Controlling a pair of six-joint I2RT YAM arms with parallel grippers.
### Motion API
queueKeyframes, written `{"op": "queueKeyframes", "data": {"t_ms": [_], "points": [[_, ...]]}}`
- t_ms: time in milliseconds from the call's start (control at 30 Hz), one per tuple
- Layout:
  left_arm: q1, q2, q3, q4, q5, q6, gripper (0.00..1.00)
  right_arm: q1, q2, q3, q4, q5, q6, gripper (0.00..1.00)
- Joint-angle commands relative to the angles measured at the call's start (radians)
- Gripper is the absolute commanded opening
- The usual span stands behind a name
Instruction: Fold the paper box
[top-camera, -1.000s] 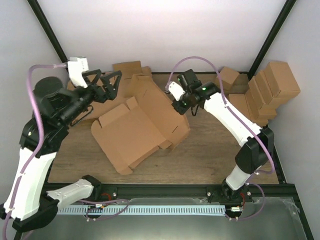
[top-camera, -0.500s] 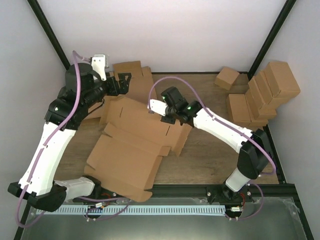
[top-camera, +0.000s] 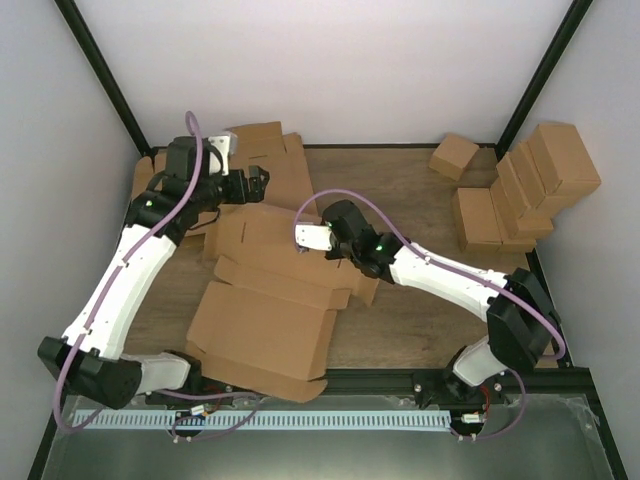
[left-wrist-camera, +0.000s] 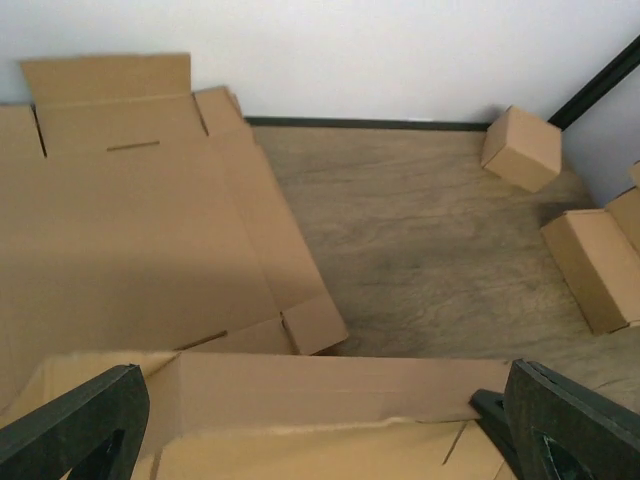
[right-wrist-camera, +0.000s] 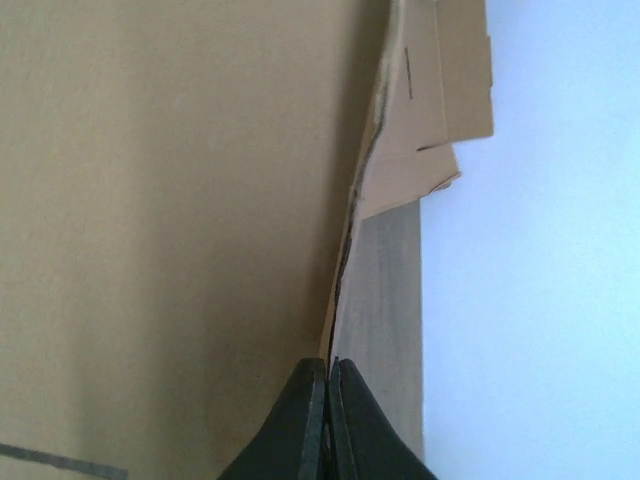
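Observation:
The paper box (top-camera: 270, 310) is a brown cardboard blank, partly folded, lying centre-left and overhanging the table's near edge. My right gripper (top-camera: 302, 240) is shut on the thin edge of one of its raised panels. In the right wrist view the cardboard edge (right-wrist-camera: 345, 270) runs straight into the closed jaws of the right gripper (right-wrist-camera: 328, 365). My left gripper (top-camera: 257, 182) hangs open over the box's far side. In the left wrist view the left gripper (left-wrist-camera: 320, 440) has its fingers wide apart, with an upright box wall (left-wrist-camera: 320, 385) between them and no contact visible.
A pile of flat cardboard blanks (top-camera: 268, 150) lies at the back left, also in the left wrist view (left-wrist-camera: 130, 220). Ready-made brown boxes (top-camera: 530, 190) cluster at the right, with one small box (top-camera: 455, 155) apart at the back.
The paper box has slid toward the near-left and now overhangs the front edge. My right gripper moved left and nearer with it. My left gripper swung right, over the box's far side.

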Motion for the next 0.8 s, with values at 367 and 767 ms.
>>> {"op": "queueKeyframes", "data": {"t_ms": [367,767], "points": [[0.044,0.094,-0.099,0.054,0.077,0.033,1.00,-0.016,-0.018,0.087,0.116,-0.097,-0.433,0.01],[0.043,0.202,-0.171,0.024,0.259,0.117,1.00,0.037,-0.047,-0.068,0.154,-0.063,-0.294,0.03]]}}
